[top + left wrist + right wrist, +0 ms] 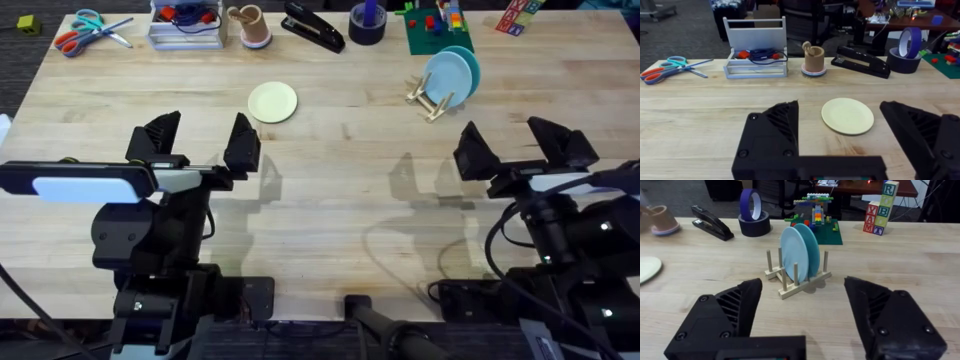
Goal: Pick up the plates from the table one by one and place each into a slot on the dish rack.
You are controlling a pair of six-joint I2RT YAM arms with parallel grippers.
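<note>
A pale cream-yellow plate (pixel 272 102) (pixel 847 115) (pixel 647 269) lies flat on the table (pixel 340 200), a little beyond my left gripper (pixel 197 146) (pixel 840 145). That gripper is open with nothing between its fingers. A light blue plate and a teal one stand upright in the small wooden dish rack (pixel 430 100) (pixel 797 282) at the far right. Ahead of the rack's near side, my right gripper (pixel 515 148) (pixel 802 315) hangs open and holds nothing.
Along the far edge stand scissors (pixel 85 30), a clear tray (pixel 185 25), a wooden cup (pixel 250 25), a black stapler (pixel 312 27), a tape roll (pixel 367 22) and a green brick board (pixel 435 30). Letter blocks (pixel 881 207) sit far right.
</note>
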